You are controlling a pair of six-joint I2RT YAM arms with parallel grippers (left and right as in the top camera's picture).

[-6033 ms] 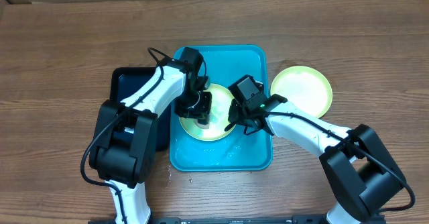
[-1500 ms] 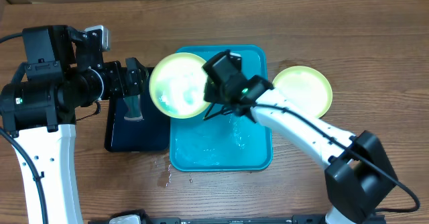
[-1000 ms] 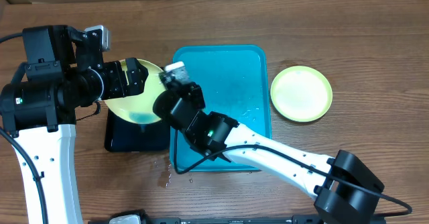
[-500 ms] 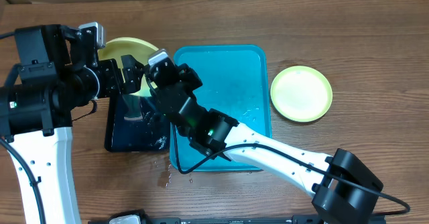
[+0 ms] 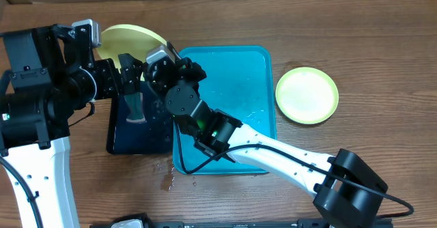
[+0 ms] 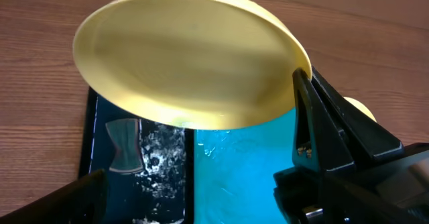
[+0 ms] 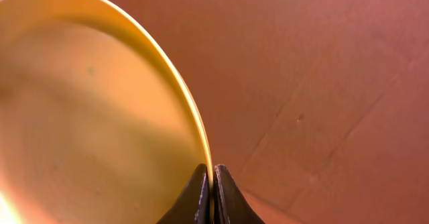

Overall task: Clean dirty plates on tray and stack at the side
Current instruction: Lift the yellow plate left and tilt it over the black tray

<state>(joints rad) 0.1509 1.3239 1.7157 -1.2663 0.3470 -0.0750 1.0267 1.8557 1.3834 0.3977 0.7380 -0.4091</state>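
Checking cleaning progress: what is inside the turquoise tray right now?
Only water droplets show on the turquoise tray's bare floor; no plate lies there. The right arm, holding a light green plate beyond the tray, covers its left side and near edge, so that part cannot be checked.

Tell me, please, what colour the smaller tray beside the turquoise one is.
The smaller tray is black; the overhead view shows it best.

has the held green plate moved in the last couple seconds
Yes. The plate went left, from over the left rim of the turquoise tray to past the far end of the black tray.
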